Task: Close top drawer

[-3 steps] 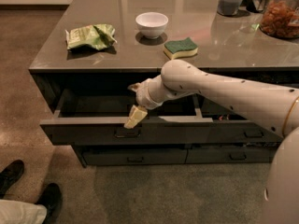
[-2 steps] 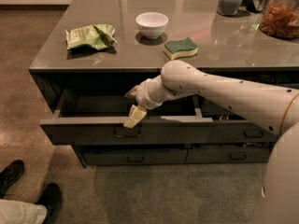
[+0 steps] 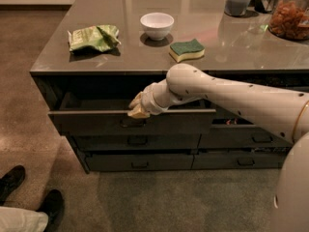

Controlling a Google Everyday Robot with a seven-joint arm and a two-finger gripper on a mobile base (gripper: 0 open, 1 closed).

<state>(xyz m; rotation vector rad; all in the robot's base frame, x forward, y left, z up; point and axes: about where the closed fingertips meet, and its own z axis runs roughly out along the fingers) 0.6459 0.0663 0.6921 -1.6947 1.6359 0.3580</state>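
The top drawer (image 3: 96,122) is a wide grey drawer under the left part of the counter, pulled out only a little, with a small dark loop handle (image 3: 132,124) at the middle of its front. My gripper (image 3: 137,108) is at the top edge of the drawer front, just above the handle, touching the front. My white arm (image 3: 227,98) reaches in from the right.
On the grey counter (image 3: 193,33) lie a green packet (image 3: 93,37), a white bowl (image 3: 157,25), a green-yellow sponge (image 3: 187,50) and jars at the back right. Shallower drawers (image 3: 137,141) lie below. A person's black shoes (image 3: 29,195) stand at bottom left.
The drawer has slid inward and shows much less of its inside. My gripper has stayed almost in place while its fingers closed.
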